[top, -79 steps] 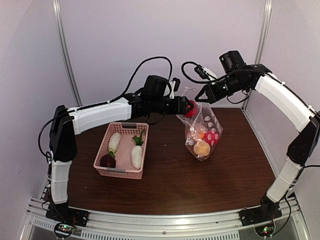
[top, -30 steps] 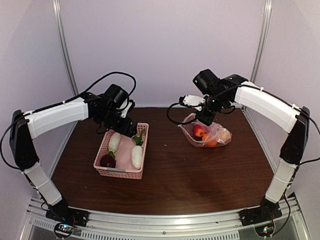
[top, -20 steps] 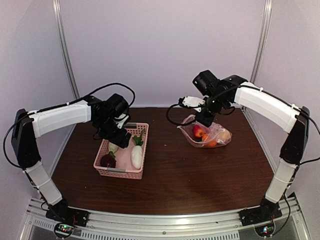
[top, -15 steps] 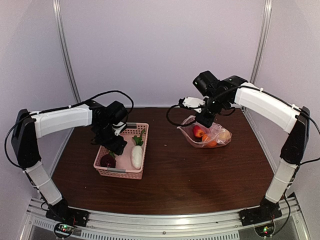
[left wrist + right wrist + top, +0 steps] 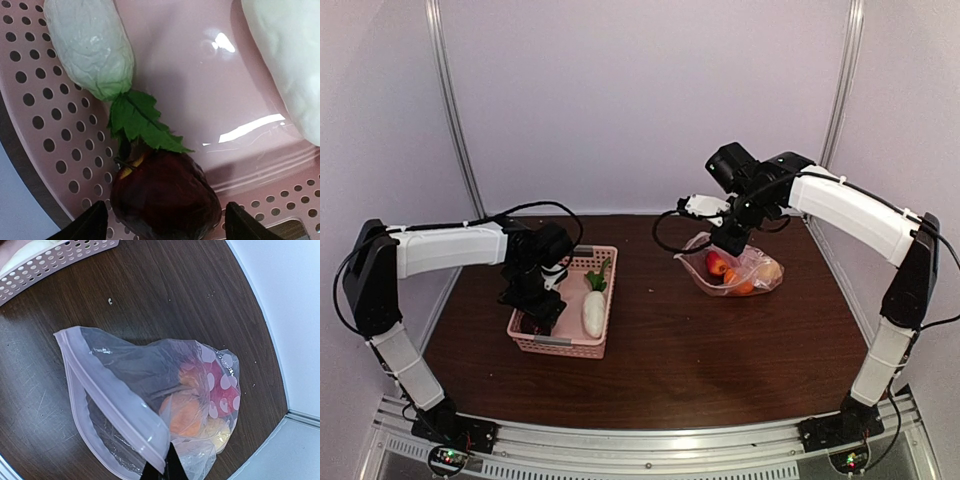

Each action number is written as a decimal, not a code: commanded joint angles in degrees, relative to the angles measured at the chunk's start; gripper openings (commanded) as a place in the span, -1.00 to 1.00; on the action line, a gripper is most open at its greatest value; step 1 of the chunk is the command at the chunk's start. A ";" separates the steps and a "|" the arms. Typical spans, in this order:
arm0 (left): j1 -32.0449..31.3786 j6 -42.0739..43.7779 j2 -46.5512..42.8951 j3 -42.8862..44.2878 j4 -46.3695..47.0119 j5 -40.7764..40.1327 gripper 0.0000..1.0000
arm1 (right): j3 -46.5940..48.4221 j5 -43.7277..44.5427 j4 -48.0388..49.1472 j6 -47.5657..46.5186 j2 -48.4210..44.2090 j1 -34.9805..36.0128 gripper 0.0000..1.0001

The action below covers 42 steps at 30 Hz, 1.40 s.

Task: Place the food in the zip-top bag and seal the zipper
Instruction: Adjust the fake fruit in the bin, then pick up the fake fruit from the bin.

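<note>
My left gripper [image 5: 533, 305] is down in the near-left corner of the pink basket [image 5: 582, 250] and stands open. In the left wrist view its fingertips [image 5: 95, 224] flank a dark maroon fruit [image 5: 165, 195] without touching it. A white radish [image 5: 92, 45] with green leaves lies just beyond the fruit, and a second white radish [image 5: 593, 312] lies to the right. The zip-top bag [image 5: 745, 270] rests at the back right, holding red [image 5: 220, 385], orange [image 5: 185, 415] and yellow [image 5: 217, 432] pieces. My right gripper [image 5: 162, 467] is shut on the bag's mouth edge by the zipper [image 5: 110, 390], which stands apart.
The basket's perforated wall [image 5: 45, 125] sits close on the left of my left fingers. Bare dark wood [image 5: 700, 360] lies between basket and bag and toward the front edge. The enclosure walls stand close behind and to the right of the bag.
My left arm has swung from the bag back to the basket and dropped toward its near-left corner, over the maroon fruit. The bag has come down onto the table, and the right gripper still holds it.
</note>
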 commanded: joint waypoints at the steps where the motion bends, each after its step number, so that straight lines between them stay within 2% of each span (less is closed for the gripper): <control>1: 0.36 -0.38 0.20 -1.06 0.60 0.02 0.62 | 0.77 -0.76 -0.34 0.96 -0.11 -0.01 -1.00; 10: 0.36 0.39 1.50 -1.80 1.31 0.57 0.56 | 2.16 -0.84 -1.10 1.04 0.54 0.22 -1.00; 16: 0.27 0.56 2.89 -0.45 2.40 1.86 0.26 | 1.91 -0.34 -1.09 0.99 0.49 0.29 -1.00; 25: 0.27 1.05 -1.32 7.12 -1.55 1.12 0.08 | 0.27 1.45 -0.17 1.08 -1.51 0.34 -1.00; 28: 0.27 1.52 -3.08 9.96 -2.36 2.02 0.13 | 0.03 1.69 0.02 1.08 -1.63 0.31 -1.00; 32: 0.27 1.24 -2.16 11.17 -6.43 2.38 0.48 | 0.14 1.62 -0.06 1.17 -1.49 0.30 -1.00; 42: 0.27 -1.23 -1.76 3.19 -3.08 1.34 0.61 | 0.11 1.33 -0.07 1.17 -1.63 0.31 -1.00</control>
